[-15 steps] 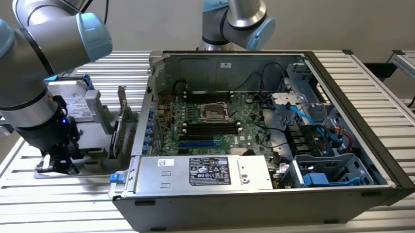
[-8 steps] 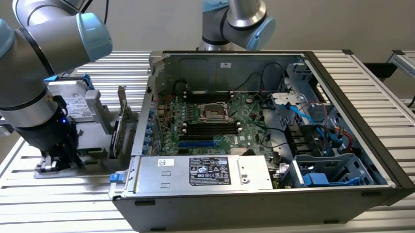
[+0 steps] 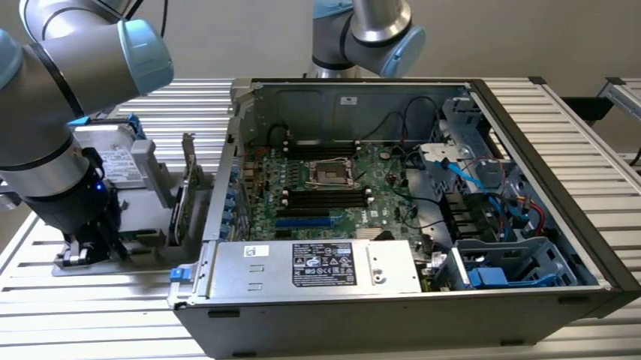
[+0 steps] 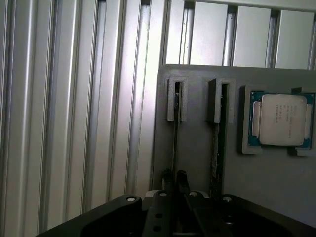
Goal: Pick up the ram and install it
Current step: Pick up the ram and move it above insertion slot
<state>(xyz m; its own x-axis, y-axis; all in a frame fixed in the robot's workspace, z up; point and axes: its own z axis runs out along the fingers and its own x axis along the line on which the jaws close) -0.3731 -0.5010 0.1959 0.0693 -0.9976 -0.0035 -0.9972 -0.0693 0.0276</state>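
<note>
Looking along the wrist, we are seeing the black two-fingered gripper (image 4: pixel 175 178) standing over the flat grey plastic holder plate (image 4: pixel 276 187). Its jaws are drawn in against the two faces of the ram (image 4: pixel 175 140), the long thin circuit-board stick that is showing us only its dark upper edge. We are reading this as a pinch on the stick. The ram is sitting on edge in the plate, in the slot nearest the plate's border with the ribbed aluminium table (image 4: pixel 74 123).

We are judging the hold to be the weak point. The jaws are clamping a narrow edge, and the gripper body is hiding how far along the stick they are sitting. An off-centre pinch could tilt the stick and bind it in the raised grey bracket (image 4: pixel 170 103) on any lift from the plate. Sideways drift could knock the second edge-on stick (image 4: pixel 217 148) just beside it, or the square silver-capped processor (image 4: pixel 280 119) lying farther across the plate.

The ram's long axis is running flat along the plate, from that bracket toward the gripper, parallel to its neighbour. Its broad faces are pointing sideways across the plate, and its thin edge is pointing up and away from the plate. The open black computer case (image 3: pixel 401 330) is standing near the plate.
</note>
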